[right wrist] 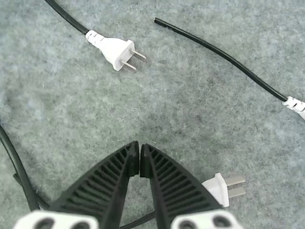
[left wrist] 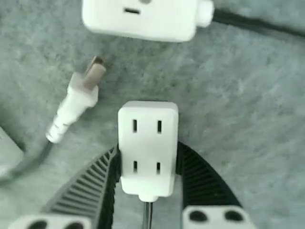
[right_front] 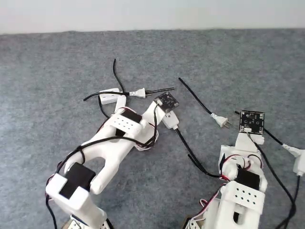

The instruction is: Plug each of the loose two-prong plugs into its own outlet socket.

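My left gripper (left wrist: pixel 147 152) is shut on a white outlet block (left wrist: pixel 147 143) with two pairs of slots, its cord trailing back between the fingers. A loose white two-prong plug (left wrist: pixel 76 100) lies just beside it, and a second white outlet (left wrist: pixel 143 19) lies ahead. In the high view the held outlet (right_front: pixel 170 119) sits under the left wrist, near a white plug (right_front: pixel 138 93) and another outlet (right_front: pixel 109 95). My right gripper (right wrist: pixel 139 164) is shut on nothing above the carpet. One plug (right wrist: pixel 114 50) lies ahead of it and another plug (right wrist: pixel 224 186) close beside it.
Grey carpet (right_front: pixel 57 62) covers the table. Black cords (right_front: pixel 190 152) run between the two arms and along the right edge. A bare cord end (right wrist: pixel 157 21) leads to a white connector (right wrist: pixel 295 102). A plug (right_front: pixel 221 120) lies between the arms.
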You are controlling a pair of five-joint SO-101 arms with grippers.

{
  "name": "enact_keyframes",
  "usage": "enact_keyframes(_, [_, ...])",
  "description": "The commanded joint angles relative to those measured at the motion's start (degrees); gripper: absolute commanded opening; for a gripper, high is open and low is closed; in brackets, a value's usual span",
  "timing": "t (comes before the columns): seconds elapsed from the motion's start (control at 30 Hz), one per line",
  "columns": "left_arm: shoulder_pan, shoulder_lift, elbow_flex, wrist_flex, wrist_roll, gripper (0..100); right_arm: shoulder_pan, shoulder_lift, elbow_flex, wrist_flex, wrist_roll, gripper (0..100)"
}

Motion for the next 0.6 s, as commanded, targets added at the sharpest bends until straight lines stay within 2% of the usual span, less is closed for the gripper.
enact_keyframes(0.0, [2.1, 0.0, -1.5, 6.2, 19.6, 1, -0.4, -1.2, -0.6, -1.2, 0.0, 0.9])
enact_keyframes(0.1, [1.9, 0.0, -4.7, 11.6, 31.2, 1, -0.5, -1.2, -0.6, -1.2, 0.0, 0.9])
enact_keyframes(0.27, [2.2, 0.0, -13.8, 22.7, 38.6, 1, -0.5, -1.2, -0.5, -1.2, 0.0, 0.9])
enact_keyframes(0.33, [1.8, 0.0, -16.5, 26.2, 43.6, 1, -0.5, -1.2, -0.5, -1.2, 0.0, 0.9])
enact_keyframes(0.43, [0.4, 0.0, -18.2, 27.7, 51.2, 1, -0.5, -1.2, -0.5, -1.2, 0.0, 0.9])
enact_keyframes(0.57, [-0.4, 0.5, -17.1, 25.9, 52.3, 1, -0.5, -1.2, -0.5, -1.2, 0.1, 0.9])
